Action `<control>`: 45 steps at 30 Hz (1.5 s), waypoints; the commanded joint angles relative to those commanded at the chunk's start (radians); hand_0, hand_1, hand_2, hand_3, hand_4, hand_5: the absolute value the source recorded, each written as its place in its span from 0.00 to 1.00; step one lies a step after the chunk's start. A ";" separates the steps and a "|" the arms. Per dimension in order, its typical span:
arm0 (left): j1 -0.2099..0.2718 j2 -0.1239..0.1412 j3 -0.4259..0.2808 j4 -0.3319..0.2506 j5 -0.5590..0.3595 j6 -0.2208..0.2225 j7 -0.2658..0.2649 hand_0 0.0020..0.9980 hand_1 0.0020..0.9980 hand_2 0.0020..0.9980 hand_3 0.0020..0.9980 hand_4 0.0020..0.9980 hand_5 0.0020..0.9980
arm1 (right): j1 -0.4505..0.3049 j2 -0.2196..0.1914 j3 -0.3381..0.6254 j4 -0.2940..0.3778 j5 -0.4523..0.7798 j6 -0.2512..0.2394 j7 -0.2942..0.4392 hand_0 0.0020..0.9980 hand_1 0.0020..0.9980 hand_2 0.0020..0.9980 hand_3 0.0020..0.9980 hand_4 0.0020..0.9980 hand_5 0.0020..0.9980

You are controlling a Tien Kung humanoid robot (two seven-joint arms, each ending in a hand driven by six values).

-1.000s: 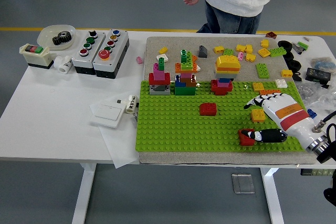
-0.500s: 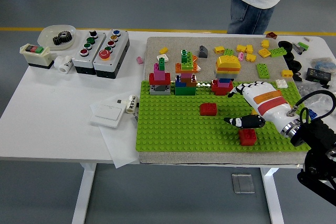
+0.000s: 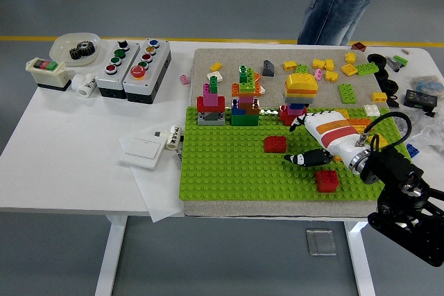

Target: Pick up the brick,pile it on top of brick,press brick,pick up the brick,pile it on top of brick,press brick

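On the green baseplate (image 3: 229,164) lies a red brick (image 3: 275,144) near the middle. A second red brick (image 3: 327,180) sits near the plate's front right. My right hand (image 3: 295,140), white with black fingertips, hovers just right of the middle red brick with fingers spread and holds nothing. Its thumb (image 3: 302,159) points left below the brick's level. Small brick stacks stand along the plate's far edge: a red and pink one (image 3: 210,105), a mixed one (image 3: 244,98) and a red one (image 3: 292,113). My left arm is out of view.
Loose yellow and green bricks (image 3: 336,67) lie on the tan mat at the back right. Two button boxes (image 3: 133,66), a bowl with a gear (image 3: 75,49) and a white switch plate (image 3: 143,148) sit on the left. A person's legs (image 3: 333,12) show at the far edge.
My right hand has let go of the front red brick and moved down and left toward the middle red brick. The person has stepped to the right.
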 joint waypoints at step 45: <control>-0.012 0.000 0.005 -0.003 -0.007 0.001 -0.002 0.83 0.91 0.93 0.83 0.82 0.80 | 0.022 0.102 -0.026 -0.146 0.130 -0.016 0.036 0.58 0.58 0.62 0.54 0.84 0.51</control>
